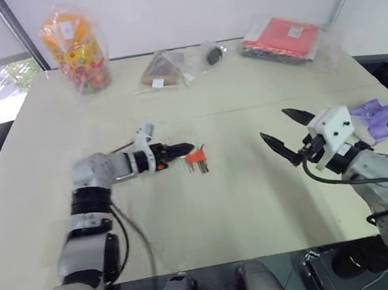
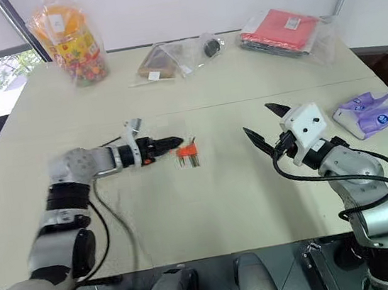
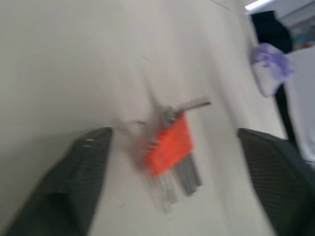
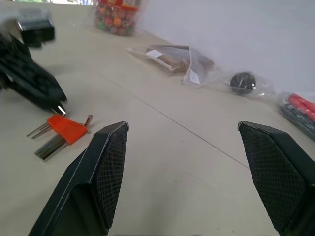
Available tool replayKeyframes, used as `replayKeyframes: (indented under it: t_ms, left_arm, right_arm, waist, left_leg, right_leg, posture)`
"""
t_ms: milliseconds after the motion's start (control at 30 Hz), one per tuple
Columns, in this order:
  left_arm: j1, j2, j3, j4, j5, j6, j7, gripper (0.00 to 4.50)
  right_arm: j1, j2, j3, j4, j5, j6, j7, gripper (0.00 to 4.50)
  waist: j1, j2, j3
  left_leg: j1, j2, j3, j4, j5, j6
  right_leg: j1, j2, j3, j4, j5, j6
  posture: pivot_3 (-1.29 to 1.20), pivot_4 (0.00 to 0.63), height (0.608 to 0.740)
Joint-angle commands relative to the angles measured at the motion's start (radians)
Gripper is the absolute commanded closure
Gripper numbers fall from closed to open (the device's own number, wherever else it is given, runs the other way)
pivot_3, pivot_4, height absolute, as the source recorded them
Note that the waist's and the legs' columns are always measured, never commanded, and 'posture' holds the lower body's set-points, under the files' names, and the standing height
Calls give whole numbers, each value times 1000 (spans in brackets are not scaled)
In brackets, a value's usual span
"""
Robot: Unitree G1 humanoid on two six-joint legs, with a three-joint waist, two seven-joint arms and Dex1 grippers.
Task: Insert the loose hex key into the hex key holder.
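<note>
Two black-fingered grippers are seen over a pale beige table [image 1: 258,201]. The left gripper [image 2: 172,143] is held low, just above the tabletop, and its tips are just beside the hex key holder [image 2: 188,148], which lies flat on the table a little left of the middle. In the left wrist view its two fingers [image 3: 74,182] are spread wide to both sides of the orange-red block and nothing is gripped between them. Thin grey keys are seen sticking out of the holder toward the near edge of the table. At the holder's far end another thin grey rod [image 3: 193,104] is seen projecting sideways; whether it is the loose hex key, and whether it is seated in the block, cannot be told.

The right gripper [image 1: 280,134] is held above the table, well apart from the holder, with its fingers [image 4: 106,167] wide and empty.

Along the far edge are placed a jar of coloured candy [image 1: 76,52], a clear bag with a brown item [image 1: 166,70] and a red packet in clear plastic [image 1: 283,36]. A purple packet [image 2: 370,113] lies near the right gripper
</note>
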Motion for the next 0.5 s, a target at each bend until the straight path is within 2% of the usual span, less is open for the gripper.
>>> replayKeyframes:
  t_ms: [33, 200, 333, 500]
  left_arm:
    - [62, 118, -90, -95, 117, -121, -63, 91]
    - [136, 260, -158, -280, 172, -295, -234, 91]
    - [168, 303, -120, -379, 144, -352, -318, 91]
    - [241, 379, -78, -493, 110, -409, -435, 91]
  right_arm:
    - [-38, -10, 7, 5, -10, -32, 18, 784]
    - [-102, -52, 32, 81, -17, -58, 100, 784]
    - [-154, -167, 75, 151, 8, -58, 293, 784]
    - [-218, -290, 114, 165, 51, 2, 473, 784]
  waist:
    - [1, 0, 0]
    - [14, 0, 0]
    - [29, 0, 0]
    - [19, 0, 1]
  left_leg:
    - [0, 0, 0, 0, 0, 0]
    - [-2, -1, 0, 0, 0, 0]
    - [-4, -2, -1, 2, 0, 0]
    - [-4, -1, -1, 1, 0, 1]
  right_leg:
    - [0, 0, 0, 0, 0, 0]
    - [0, -2, 1, -1, 0, 0]
    - [0, -2, 0, -3, 0, 0]
    - [0, -3, 0, -4, 0, 0]
  posture:
    - [0, 150, 740]
    - [0, 150, 740]
    - [0, 150, 740]
    - [0, 150, 740]
